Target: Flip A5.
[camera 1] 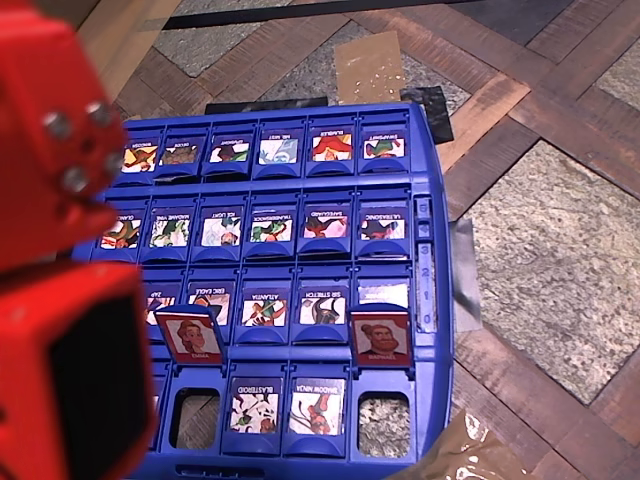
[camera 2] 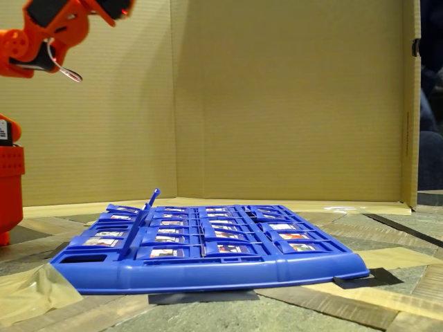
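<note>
A5 [camera 1: 381, 338] stands upright in the fourth row of the blue game board [camera 1: 430, 300], showing its red face with a broad brown-haired man's portrait. A second red portrait tile [camera 1: 188, 335], with a paler face, stands raised in the same row further left. In the fixed view one raised tile [camera 2: 150, 201] shows edge-on near the board's left end. My red arm [camera 1: 60, 250] hangs blurred and close to the overhead camera at the left. It is held high above the table [camera 2: 62, 28], well away from the tiles. I cannot make out the gripper's fingers.
The other tiles lie flat with pale picture cards up. Two bottom-row slots [camera 1: 194, 418] [camera 1: 384, 424] are empty openings. Tape patches hold the board's corners [camera 2: 360, 278]. A cardboard wall [camera 2: 277, 104] stands behind the board, and the arm's base [camera 2: 8, 187] is at the left.
</note>
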`<action>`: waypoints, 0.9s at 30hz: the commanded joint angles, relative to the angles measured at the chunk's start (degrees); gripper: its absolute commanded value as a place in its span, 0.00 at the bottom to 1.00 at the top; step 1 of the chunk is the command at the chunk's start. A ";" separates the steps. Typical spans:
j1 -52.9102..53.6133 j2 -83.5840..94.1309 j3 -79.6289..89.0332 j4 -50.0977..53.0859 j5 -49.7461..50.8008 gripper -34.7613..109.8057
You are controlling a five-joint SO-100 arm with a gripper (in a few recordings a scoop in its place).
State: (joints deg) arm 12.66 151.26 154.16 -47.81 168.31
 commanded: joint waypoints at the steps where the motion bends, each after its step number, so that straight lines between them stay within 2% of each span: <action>1: 1.14 -3.34 -5.27 6.15 -0.44 0.24; 5: 2.81 -8.88 -11.07 15.29 -0.62 0.24; 11: 5.45 -19.25 -19.16 23.82 -2.02 0.24; 17: 8.26 -29.44 -29.62 42.89 -4.83 0.24; 22: 10.37 -37.18 -33.57 51.50 -8.79 0.24; 27: 11.69 -42.45 -37.71 65.04 -12.39 0.24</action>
State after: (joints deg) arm 23.47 109.95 120.15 11.25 157.76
